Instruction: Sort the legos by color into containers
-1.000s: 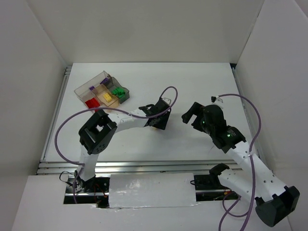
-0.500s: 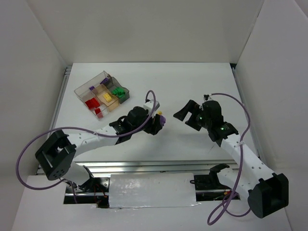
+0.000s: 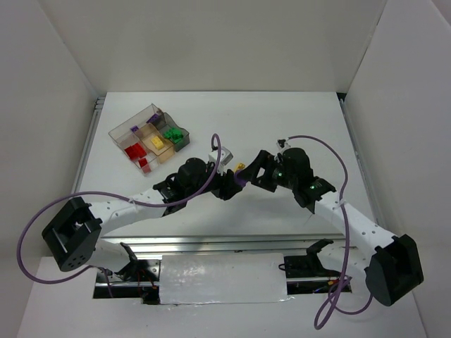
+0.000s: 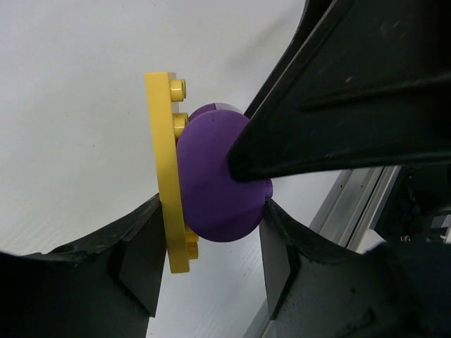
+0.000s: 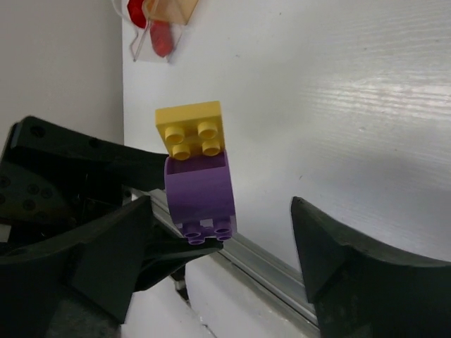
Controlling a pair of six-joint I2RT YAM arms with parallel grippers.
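Note:
My left gripper (image 3: 231, 183) is shut on a small stack held above the table: a yellow plate lego (image 4: 169, 176) stuck to a purple round-sided lego (image 4: 218, 186). Its fingers (image 4: 141, 260) press the stack from both sides. My right gripper (image 3: 254, 173) is open, its jaws wide apart around the same stack (image 5: 199, 193); neither of its fingers (image 4: 338, 105) touches the purple lego. The clear tray of containers (image 3: 113, 132) sits at the back left, holding red (image 3: 134, 150), yellow (image 3: 158, 142), green (image 3: 173, 135) and purple (image 3: 153, 118) legos in separate compartments.
White walls enclose the table on three sides. A metal rail (image 3: 211, 243) runs along the near edge. The tray's red corner (image 5: 158, 32) shows at the top of the right wrist view. Purple cables loop from both arms.
My right gripper has moved left, up to the stack in my left gripper, and now has its open jaws around it. My left arm has shifted slightly, still gripping the stack.

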